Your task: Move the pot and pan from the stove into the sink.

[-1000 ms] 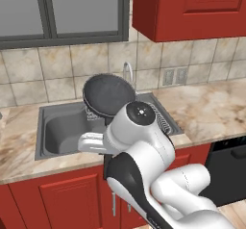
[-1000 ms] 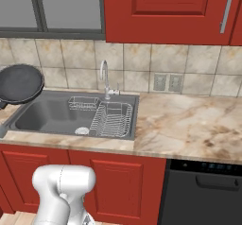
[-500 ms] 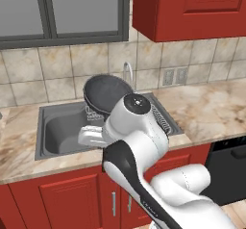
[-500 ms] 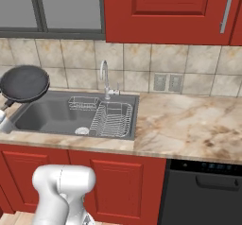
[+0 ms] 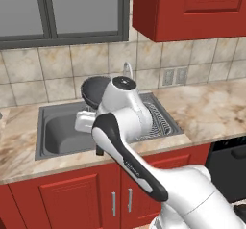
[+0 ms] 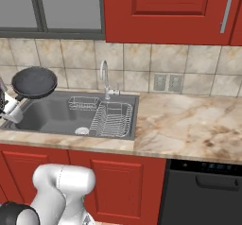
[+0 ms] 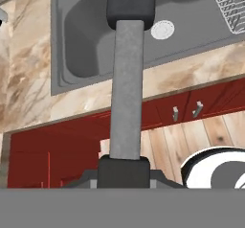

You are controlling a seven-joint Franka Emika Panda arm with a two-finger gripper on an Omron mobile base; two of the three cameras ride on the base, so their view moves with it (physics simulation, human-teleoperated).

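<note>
The pan point(image 6: 34, 82), a small shallow dark frying pan, hangs level above the left half of the sink point(image 6: 52, 117). My gripper point(image 7: 124, 167) is shut on the end of its long handle point(image 7: 127, 88), which runs straight up the hand view towards the grey basin point(image 7: 86, 40). From the left base camera the pan point(image 5: 95, 89) shows behind my white arm, above the sink point(image 5: 60, 132). The hand point(image 6: 10, 107) sits at the left edge of the right base view. The pot and the stove are out of view.
A curved chrome faucet point(image 6: 105, 77) stands behind the sink. A wire dish rack point(image 6: 112, 120) fills the basin's right part, with a small wire basket point(image 6: 82, 103) at the back and the drain point(image 7: 162, 29) on the floor. Marble counter point(image 6: 189, 120) runs right, above a black dishwasher point(image 6: 208, 191).
The pan has shifted a little further in over the sink, still held by its handle. My arm's upper joints have swung upward and leftward with it.
</note>
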